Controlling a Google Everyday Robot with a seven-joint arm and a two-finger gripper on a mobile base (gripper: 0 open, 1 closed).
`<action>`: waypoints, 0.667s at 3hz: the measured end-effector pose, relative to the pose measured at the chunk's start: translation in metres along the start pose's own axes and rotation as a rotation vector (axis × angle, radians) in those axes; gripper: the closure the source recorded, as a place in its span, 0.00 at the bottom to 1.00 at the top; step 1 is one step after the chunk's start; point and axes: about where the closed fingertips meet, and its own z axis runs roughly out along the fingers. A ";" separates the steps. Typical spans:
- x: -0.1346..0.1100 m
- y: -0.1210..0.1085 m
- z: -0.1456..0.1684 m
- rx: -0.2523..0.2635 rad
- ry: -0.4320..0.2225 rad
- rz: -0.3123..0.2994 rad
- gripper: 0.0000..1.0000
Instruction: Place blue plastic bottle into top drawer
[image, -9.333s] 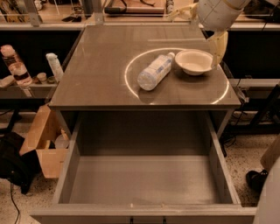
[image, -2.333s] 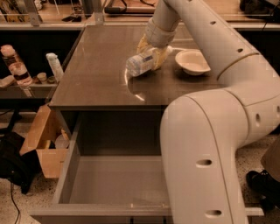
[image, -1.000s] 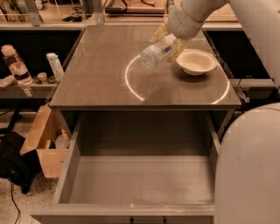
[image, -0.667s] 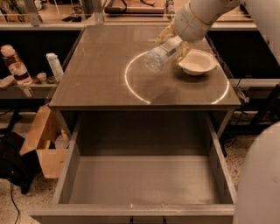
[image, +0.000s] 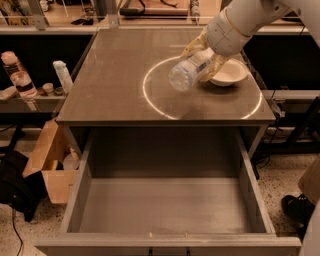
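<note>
as the pincer (image: 203, 58) grips it above table (image: 112, 75), clear bottle (image: 182, 76) tilts.

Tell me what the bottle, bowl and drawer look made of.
The bottle: clear plastic, see-through and ribbed, held by the end effector above the table. The bowl: smooth cream, ceramic or plastic, unclear. The drawer: matte grey, probably painted metal.

Yellow-jawed gripper (image: 203, 57), clear bottle (image: 183, 76) over brown table (image: 107, 85)
</note>
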 end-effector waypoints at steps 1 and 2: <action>-0.010 0.016 0.005 0.004 -0.033 0.021 1.00; -0.027 0.035 0.007 0.005 -0.068 0.044 1.00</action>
